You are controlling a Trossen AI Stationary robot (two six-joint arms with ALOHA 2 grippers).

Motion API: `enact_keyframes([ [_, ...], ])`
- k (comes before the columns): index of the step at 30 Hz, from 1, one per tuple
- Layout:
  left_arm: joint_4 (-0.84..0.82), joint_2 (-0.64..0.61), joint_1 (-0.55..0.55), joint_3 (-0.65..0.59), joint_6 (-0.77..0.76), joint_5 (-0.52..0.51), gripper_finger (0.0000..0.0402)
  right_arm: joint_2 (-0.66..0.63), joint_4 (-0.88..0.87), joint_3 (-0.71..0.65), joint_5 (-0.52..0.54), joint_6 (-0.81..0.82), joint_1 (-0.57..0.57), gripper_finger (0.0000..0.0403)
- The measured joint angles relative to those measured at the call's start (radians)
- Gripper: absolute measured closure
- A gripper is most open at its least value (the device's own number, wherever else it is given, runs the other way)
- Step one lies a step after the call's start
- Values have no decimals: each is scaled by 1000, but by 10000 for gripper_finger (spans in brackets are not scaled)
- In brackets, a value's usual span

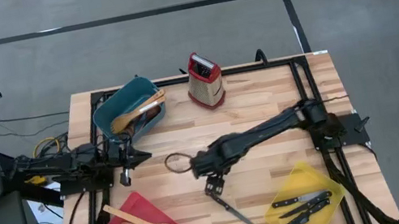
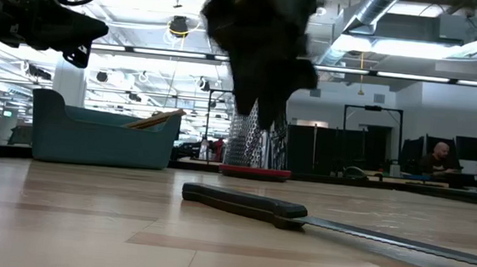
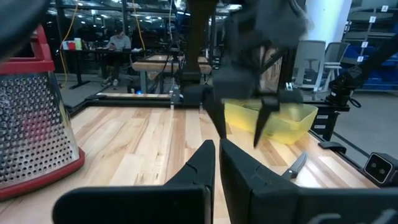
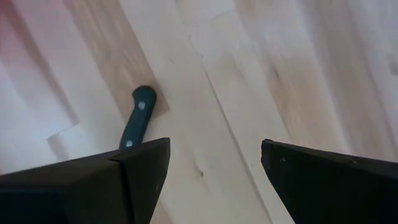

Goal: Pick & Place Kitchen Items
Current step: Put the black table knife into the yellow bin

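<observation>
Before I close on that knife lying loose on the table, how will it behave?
The knife looks stiff and lies flat, so it probably won't roll. Its thin blade could pivot or slide if nudged. The right gripper, fingers open, hovers over the thicker dark handle, likely the surer grip.

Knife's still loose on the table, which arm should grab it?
Right. Its open gripper hangs right above the knife, near the yellow bin. The left gripper, shut, waits by the teal bin.

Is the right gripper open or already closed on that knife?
Open. The right gripper shows a wide gap between its fingers, with bare table between them; the knife lies flat beyond, untouched.
</observation>
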Motion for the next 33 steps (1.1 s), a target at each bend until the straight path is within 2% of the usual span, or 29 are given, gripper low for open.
enact_keyframes([
  [7, 4, 0, 0, 0, 0, 0, 394, 241, -100, 254, -57, -41, 27, 143],
  [11, 5, 0, 0, 0, 0, 0, 394, 288, -156, 333, -71, -41, 43, 143],
  [33, 15, 0, 0, 0, 0, 0, 394, 291, -177, 341, -76, -89, 12, 143],
])
